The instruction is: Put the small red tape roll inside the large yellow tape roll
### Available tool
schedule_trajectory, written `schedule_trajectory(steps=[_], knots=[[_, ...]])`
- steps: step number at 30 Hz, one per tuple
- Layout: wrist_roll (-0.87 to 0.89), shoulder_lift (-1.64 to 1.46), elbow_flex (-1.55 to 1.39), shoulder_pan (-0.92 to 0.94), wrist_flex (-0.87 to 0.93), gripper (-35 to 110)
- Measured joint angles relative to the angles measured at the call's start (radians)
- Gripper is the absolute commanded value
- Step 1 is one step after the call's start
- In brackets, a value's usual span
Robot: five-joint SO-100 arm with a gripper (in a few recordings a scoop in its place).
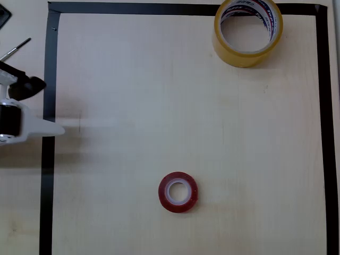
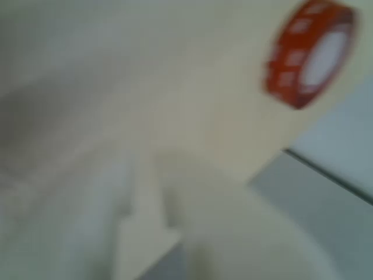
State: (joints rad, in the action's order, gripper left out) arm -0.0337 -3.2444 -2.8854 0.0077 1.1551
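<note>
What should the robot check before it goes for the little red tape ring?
1. Small red tape roll lying flat, apart from other things: ok.
2. Large yellow tape roll standing with its opening up, on the black tape border at the table's top edge: ok.
3. Nothing inside the yellow roll's opening: ok.
4. Bare table between the two rolls: ok.
5. Gripper at the left edge of the overhead view, far from the red roll: ok.
6. Gripper open wide enough: no; it is shut.

Black tape border [image 1: 49, 159] frames the pale wooden table [image 1: 133, 95].
</note>
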Motion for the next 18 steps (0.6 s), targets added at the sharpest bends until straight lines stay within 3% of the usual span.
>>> schedule_trajectory(steps=[18], knots=[[0.003, 1.269, 0.815, 0.199, -0.249, 0]])
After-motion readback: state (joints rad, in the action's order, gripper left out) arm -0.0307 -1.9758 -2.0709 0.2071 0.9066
